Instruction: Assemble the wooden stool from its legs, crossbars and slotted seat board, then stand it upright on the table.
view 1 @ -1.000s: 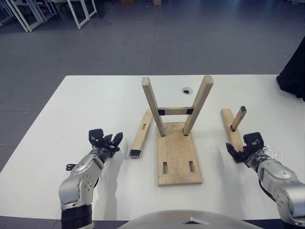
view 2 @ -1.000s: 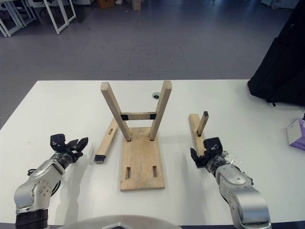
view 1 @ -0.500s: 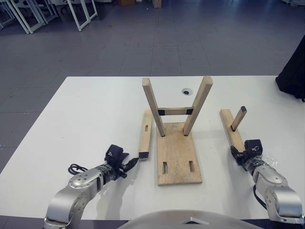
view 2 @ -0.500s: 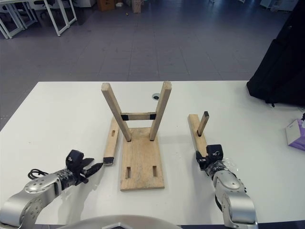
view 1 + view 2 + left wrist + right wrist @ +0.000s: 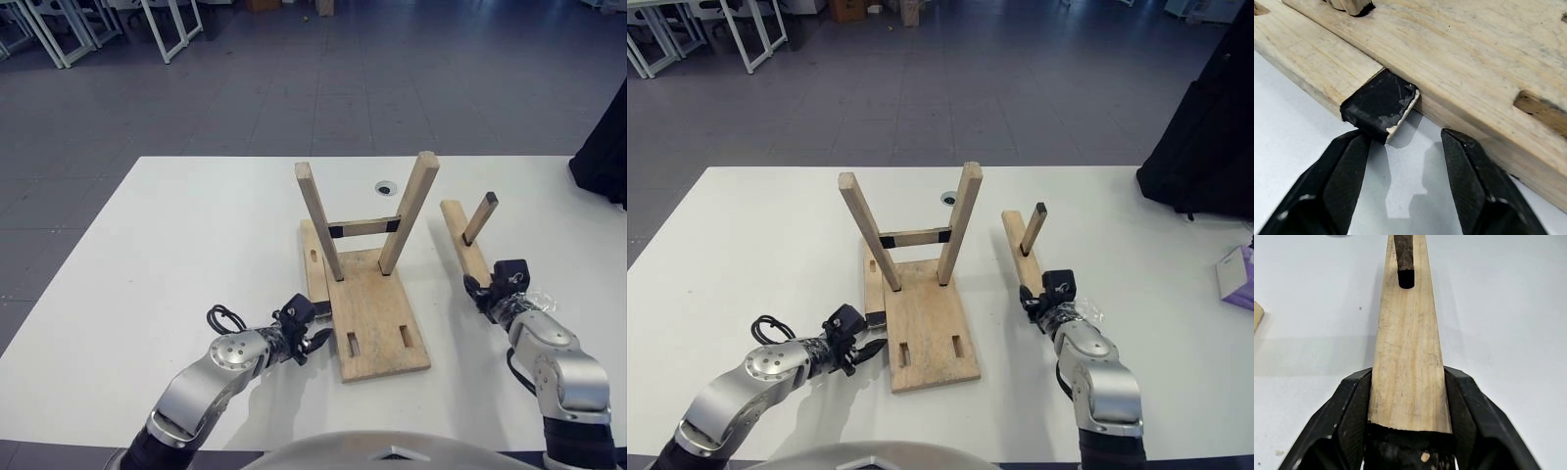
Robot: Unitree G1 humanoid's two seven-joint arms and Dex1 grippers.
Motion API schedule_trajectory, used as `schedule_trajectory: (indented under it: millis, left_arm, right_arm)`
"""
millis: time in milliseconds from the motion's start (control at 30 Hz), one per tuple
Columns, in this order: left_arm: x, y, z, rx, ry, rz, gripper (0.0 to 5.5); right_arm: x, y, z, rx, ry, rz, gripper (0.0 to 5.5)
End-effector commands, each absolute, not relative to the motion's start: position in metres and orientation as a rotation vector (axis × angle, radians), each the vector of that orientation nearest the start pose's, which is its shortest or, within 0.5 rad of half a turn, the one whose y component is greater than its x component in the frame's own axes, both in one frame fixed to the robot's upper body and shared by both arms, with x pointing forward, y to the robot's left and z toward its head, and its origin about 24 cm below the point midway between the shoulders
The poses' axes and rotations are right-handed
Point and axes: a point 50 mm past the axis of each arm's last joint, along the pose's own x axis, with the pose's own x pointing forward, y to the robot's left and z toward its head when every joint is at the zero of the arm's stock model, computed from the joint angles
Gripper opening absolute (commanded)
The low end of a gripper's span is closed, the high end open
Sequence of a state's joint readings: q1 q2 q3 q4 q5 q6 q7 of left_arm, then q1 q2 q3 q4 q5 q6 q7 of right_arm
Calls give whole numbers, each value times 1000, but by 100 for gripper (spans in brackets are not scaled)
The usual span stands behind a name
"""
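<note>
left tool (image 5: 1403, 144) open at black-capped leg (image 5: 1320, 66) beside seat board (image 5: 1474, 49), right tool (image 5: 1408, 377) clamped around second leg (image 5: 1406, 342)

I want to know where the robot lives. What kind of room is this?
Probably a big workshop or lab hall. There's a white table with a half-built stool and two loose legs, a wide grey tiled floor, and white metal desk frames at the back.

- Seat board (image 5: 377, 318) on table (image 5: 176, 245); two legs (image 5: 319, 223) upright at its 12 o'clock end
- Loose leg (image 5: 316, 284) against 9 o'clock edge
- Another leg (image 5: 460, 240) apart, 3 o'clock
</note>
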State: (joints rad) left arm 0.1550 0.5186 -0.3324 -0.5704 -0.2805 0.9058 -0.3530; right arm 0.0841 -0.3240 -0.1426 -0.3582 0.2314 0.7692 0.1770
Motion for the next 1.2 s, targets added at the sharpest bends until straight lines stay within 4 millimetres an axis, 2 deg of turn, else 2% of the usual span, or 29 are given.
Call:
schedule_trajectory:
  millis: [33,67,167,233,300,333,433,600,633,800,1033,1200]
  left_arm:
    - [157,155,26,94,823,-677,259]
    - [156,162,33,44,803,-665,259]
    - [165,191,69,-190,641,-677,259]
    - [183,202,103,-356,474,-745,259]
    - [202,204,142,-494,272,-860,259]
    - [208,203,160,-565,182,-932,259]
    - [210,191,191,-796,19,-1183,259]
    - [214,178,197,-924,54,-1394,259]
    - [216,176,198,-928,65,-1419,278]
    - [227,170,201,-907,102,-1440,339]
    - [230,166,201,-919,120,-1444,339]
    - [232,163,206,-933,91,-1443,339]
  right_arm:
    - [237,-223,83,-49,348,114,202]
    - [244,-226,96,-27,292,117,202]
    - [262,-229,148,25,92,156,202]
    - [268,-223,177,134,-35,204,202]
    - [267,-206,205,343,-159,356,202]
    - [263,-194,216,435,-196,492,202]
    - [249,-168,228,543,-192,817,202]
    - [239,-131,246,634,-152,1148,202]
    - [237,-125,246,638,-129,1193,202]
    - [230,-109,238,636,-42,1272,202]
    - [218,-92,230,624,32,1350,202]
    - [214,-87,223,600,118,1423,202]
